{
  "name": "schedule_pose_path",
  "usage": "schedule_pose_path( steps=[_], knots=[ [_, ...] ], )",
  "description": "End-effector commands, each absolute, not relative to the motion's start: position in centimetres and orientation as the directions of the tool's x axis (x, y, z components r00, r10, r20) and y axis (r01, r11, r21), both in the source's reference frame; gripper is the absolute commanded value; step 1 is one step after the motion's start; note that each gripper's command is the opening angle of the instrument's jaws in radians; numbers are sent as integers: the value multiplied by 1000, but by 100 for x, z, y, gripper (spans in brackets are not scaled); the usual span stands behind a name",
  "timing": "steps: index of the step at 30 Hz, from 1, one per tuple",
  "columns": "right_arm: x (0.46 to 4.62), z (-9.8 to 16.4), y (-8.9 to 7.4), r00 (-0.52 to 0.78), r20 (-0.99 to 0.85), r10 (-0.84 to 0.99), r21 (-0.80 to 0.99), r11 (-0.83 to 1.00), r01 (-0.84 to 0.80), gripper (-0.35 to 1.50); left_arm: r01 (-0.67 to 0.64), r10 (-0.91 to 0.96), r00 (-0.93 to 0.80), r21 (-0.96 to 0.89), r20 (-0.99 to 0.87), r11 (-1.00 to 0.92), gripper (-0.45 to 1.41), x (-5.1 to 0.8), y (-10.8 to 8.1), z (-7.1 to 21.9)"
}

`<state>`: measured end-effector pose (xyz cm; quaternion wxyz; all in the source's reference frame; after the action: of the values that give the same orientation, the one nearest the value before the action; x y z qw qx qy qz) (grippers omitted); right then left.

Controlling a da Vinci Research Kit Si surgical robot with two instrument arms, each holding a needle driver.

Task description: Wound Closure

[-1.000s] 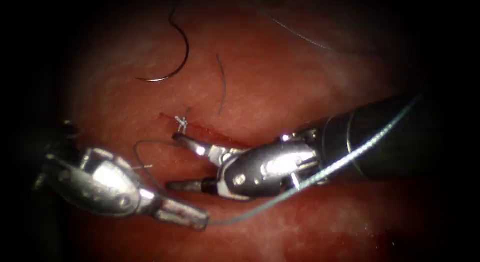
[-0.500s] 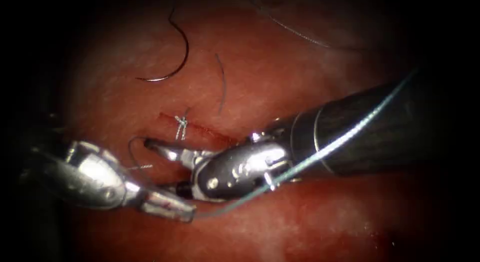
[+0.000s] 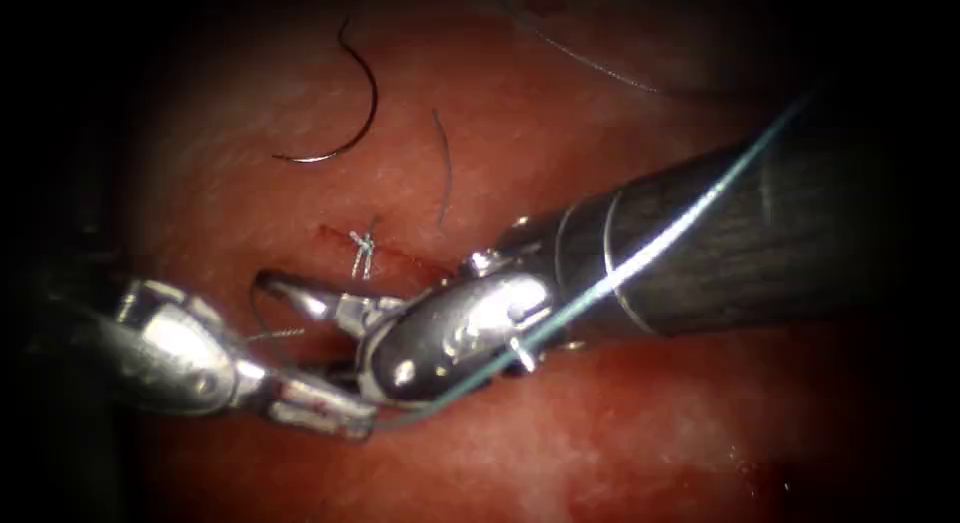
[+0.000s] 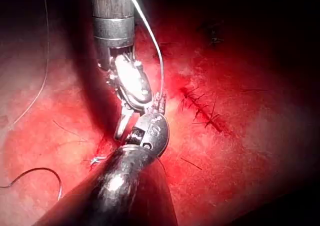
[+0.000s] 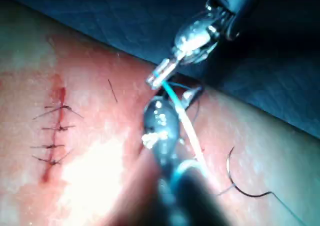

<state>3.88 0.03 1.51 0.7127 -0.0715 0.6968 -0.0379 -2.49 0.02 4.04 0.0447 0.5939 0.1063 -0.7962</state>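
At seven o'clock of the cut [image 3: 400, 255], the left hand [image 3: 320, 411] pinches the thread [image 3: 640, 258]; the right hand [image 3: 300, 313] is spread, holding nothing; the needle [image 3: 345, 103] lies free on the tissue [image 3: 560, 163] at eleven o'clock.

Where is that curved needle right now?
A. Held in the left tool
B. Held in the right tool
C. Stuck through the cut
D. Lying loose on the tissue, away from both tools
D: the needle lies free on the tissue, well apart from the left tool and the right tool.
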Motion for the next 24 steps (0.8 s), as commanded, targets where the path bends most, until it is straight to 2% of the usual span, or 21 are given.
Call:
schedule_pose_path(
  steps=[1, 3, 4, 6, 7, 8, 15, 24],
  knots=[
    [398, 155, -8, 18, -988, -152, -153, 988, -39, 91, 199, 60, -291, -121, -955, -973, -45, -254, -10, 407],
    [399, 156, -8, 7, -988, -154, -154, 987, -35, 83, 199, 60, -291, -122, -955, -972, -45, -253, -10, 406],
    [400, 156, -9, 4, -988, -154, -154, 988, -22, 69, 199, 61, -291, -122, -955, -972, -45, -253, -10, 406],
    [399, 156, -9, 6, -988, -155, -155, 988, 6, 27, 200, 61, -290, -123, -955, -972, -45, -251, -10, 405],
    [398, 156, -10, 4, -988, -156, -156, 988, 19, -13, 199, 60, -292, -122, -954, -972, -45, -250, -10, 405],
    [397, 156, -11, 2, -988, -157, -157, 987, 39, -35, 198, 60, -294, -122, -954, -973, -45, -249, -10, 405],
    [389, 157, -16, 8, -987, -161, -160, 983, 93, -35, 192, 59, -303, -122, -951, -974, -45, -241, -8, 403],
    [353, 165, -6, 138, -981, -136, -133, 991, 29, -35, 133, 80, -356, -135, -931, -982, -45, -225, -9, 403]
  ],
)
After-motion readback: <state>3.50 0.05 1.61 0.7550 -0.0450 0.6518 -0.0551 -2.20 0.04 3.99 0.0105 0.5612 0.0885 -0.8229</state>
